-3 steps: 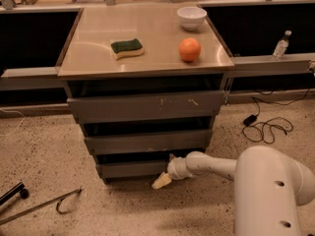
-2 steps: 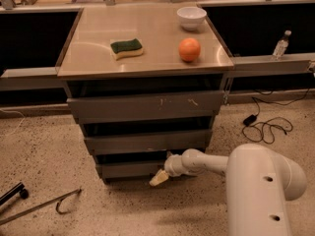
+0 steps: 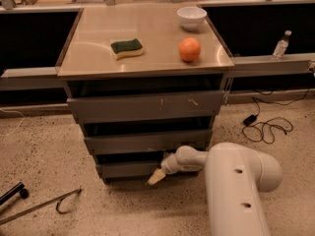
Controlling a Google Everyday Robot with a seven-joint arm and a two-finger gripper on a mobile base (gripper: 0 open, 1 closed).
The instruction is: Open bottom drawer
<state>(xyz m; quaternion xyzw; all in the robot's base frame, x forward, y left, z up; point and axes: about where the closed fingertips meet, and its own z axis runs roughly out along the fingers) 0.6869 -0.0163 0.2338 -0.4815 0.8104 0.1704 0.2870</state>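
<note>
The bottom drawer (image 3: 129, 169) is the lowest, narrowest grey front of the three-drawer metal cabinet, just above the floor. It looks shut or nearly so, with a dark gap above it. My gripper (image 3: 156, 177) reaches in from the right on the white arm (image 3: 236, 181). Its pale tip sits against the drawer front's lower right part, close to the floor.
Above are the mid-sized drawer (image 3: 147, 141) and the tall scratched top drawer (image 3: 146, 106). On the cabinet top (image 3: 98, 58) lie a green sponge (image 3: 126, 47), an orange (image 3: 189, 49) and a white bowl (image 3: 191, 17). A metal rod (image 3: 39, 208) lies on the floor at left, black cables (image 3: 266, 127) at right.
The arm has swung left and closer, and the gripper has shifted left along the bottom drawer's front. The drawer does not visibly move.
</note>
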